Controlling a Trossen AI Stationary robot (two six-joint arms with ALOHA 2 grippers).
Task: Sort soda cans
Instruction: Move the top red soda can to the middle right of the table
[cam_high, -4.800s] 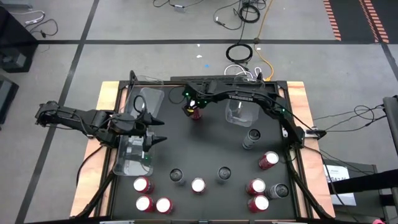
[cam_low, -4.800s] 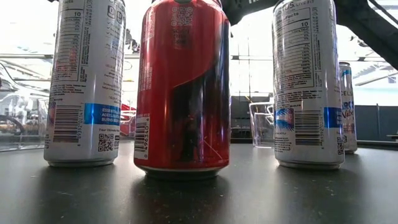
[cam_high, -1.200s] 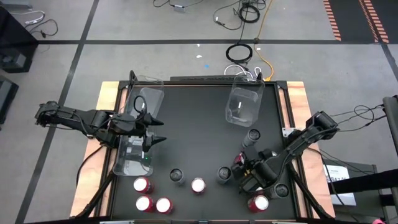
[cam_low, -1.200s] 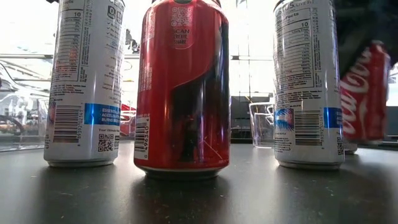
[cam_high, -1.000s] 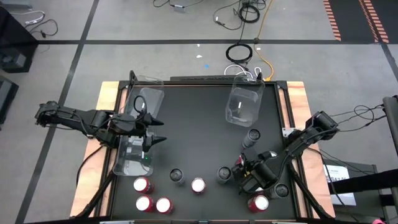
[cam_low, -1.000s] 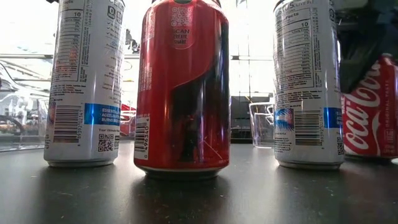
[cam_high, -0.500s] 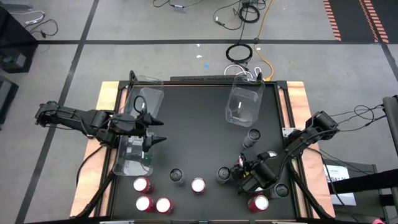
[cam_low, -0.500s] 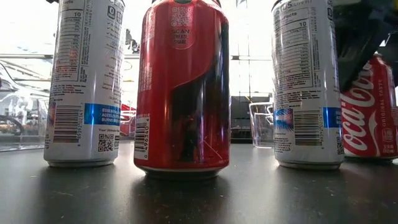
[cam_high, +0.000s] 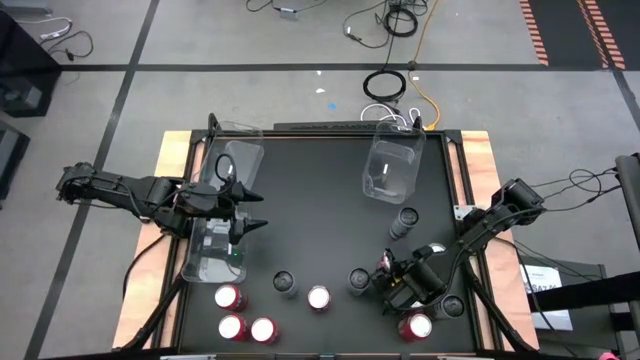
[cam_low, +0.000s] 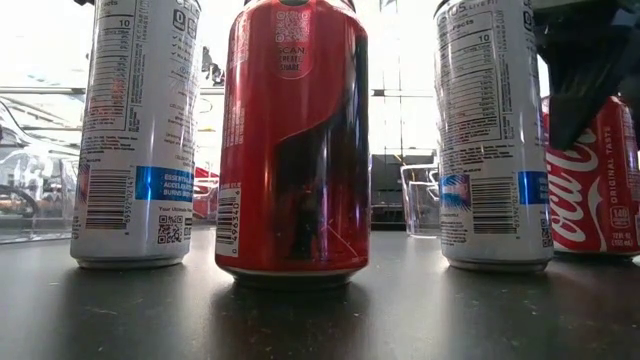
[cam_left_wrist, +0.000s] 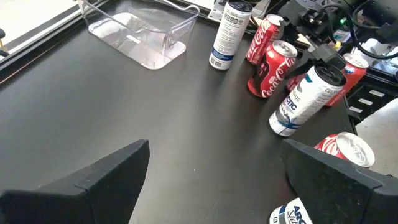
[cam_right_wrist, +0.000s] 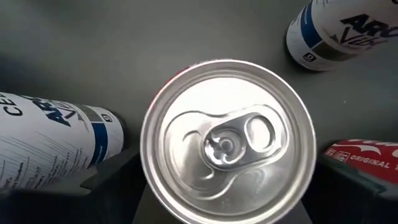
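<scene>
Black table (cam_high: 320, 190) carries three clear plastic bins: one bin (cam_high: 388, 170) at about 1 o'clock from table centre, two bins end to end along the 9 o'clock edge. Left arm (cam_high: 110, 190) reaches in from 9 o'clock; left gripper (cam_high: 250, 208) hangs over the 9 o'clock bins, fingers spread apart, nothing between them. Right arm (cam_high: 490, 225) enters from 3 o'clock and bends down toward 5 o'clock; right gripper (cam_high: 395, 285) sits directly above an upright red can (cam_right_wrist: 227, 143), its silver top filling the right wrist view, one finger on either side of it. Contact of fingers with that can: cannot tell, so grasp or release undetermined. In the low view the dark gripper overlaps the upper part of this red can (cam_low: 590, 190), whose base rests on the table. Other cans: three red cans (cam_high: 238, 315) clustered at 7 o'clock; a red can (cam_high: 318, 297) at 6 o'clock with a dark-topped can (cam_high: 285, 283) just beside it at its 10 o'clock; another dark-topped can (cam_high: 359, 279) close to the right gripper; a tall dark-topped can (cam_high: 404, 221) at 4 o'clock; a red can (cam_high: 415, 326) at the 5 o'clock corner. All cans visible stand upright.
</scene>
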